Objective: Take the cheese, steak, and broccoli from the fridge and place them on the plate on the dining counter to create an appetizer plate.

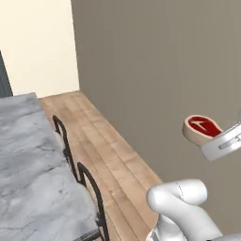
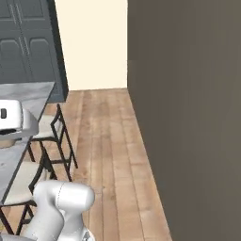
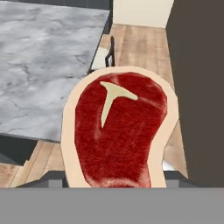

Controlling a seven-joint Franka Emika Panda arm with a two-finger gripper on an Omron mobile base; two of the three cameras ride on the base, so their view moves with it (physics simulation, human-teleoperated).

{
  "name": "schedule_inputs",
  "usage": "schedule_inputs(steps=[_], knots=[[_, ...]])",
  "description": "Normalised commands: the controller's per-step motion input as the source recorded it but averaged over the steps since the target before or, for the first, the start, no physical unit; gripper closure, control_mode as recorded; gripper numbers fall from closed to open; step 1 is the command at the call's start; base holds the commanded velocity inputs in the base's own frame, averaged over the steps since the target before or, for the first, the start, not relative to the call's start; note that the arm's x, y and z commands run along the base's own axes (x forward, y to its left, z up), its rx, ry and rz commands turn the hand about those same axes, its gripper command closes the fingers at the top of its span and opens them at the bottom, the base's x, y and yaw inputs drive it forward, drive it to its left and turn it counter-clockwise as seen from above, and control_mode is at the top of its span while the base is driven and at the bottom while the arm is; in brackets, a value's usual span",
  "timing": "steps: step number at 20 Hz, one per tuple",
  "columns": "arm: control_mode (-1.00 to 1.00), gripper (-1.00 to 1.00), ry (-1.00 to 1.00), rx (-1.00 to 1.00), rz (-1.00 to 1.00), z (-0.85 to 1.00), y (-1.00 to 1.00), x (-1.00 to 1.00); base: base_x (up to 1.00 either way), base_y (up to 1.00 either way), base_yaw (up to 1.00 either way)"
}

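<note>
Now, left base view: the steak (image 1: 202, 128) is held up in the air at the right edge, gripped by the jaws of the gripper (image 1: 214, 140), w/ the wall close behind it. The desk (image 1: 28, 174) lies well off to the left, marble top, two dark chairs (image 1: 87, 188) tucked along its near edge. Wood floor runs between desk and wall. No plate seen on the part of the desk shown here.

Right base view: the hand (image 2: 12, 120) sits at the far left edge, over the desk's (image 2: 23, 94) side; can't make out the steak or jaws from this side. Chairs (image 2: 52, 136) stand just beside the desk, dark cabinets behind, wall filling the right.

Hand view: steak (image 3: 118, 135) sits close up front, long axis running away from the cam along the jaws' line, white bone mark toward the far end. Jaws are closed on its near end; fingertips show on either side of the meat. Desk (image 3: 43, 65) lies ahead and to the left of the steak, its corner near a chair (image 3: 107, 54).

Judgement: carry phase, roughly mid-task for this item. Next move prob. calls for swinging left over the desk & finding the plate before lowering.
</note>
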Motion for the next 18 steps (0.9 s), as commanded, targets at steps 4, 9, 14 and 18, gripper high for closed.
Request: schedule_inputs(steps=[4,9,14,18], knots=[[1.00,1.00,0.00,0.00,0.00,0.00,0.00,0.00,1.00,-0.57,0.47],[1.00,1.00,0.00,0.00,0.00,0.00,0.00,0.00,1.00,-0.70,0.43],[1.00,1.00,0.00,0.00,0.00,0.00,0.00,0.00,1.00,-0.98,0.33],[1.00,1.00,0.00,0.00,0.00,0.00,0.00,0.00,1.00,-1.00,0.31]])
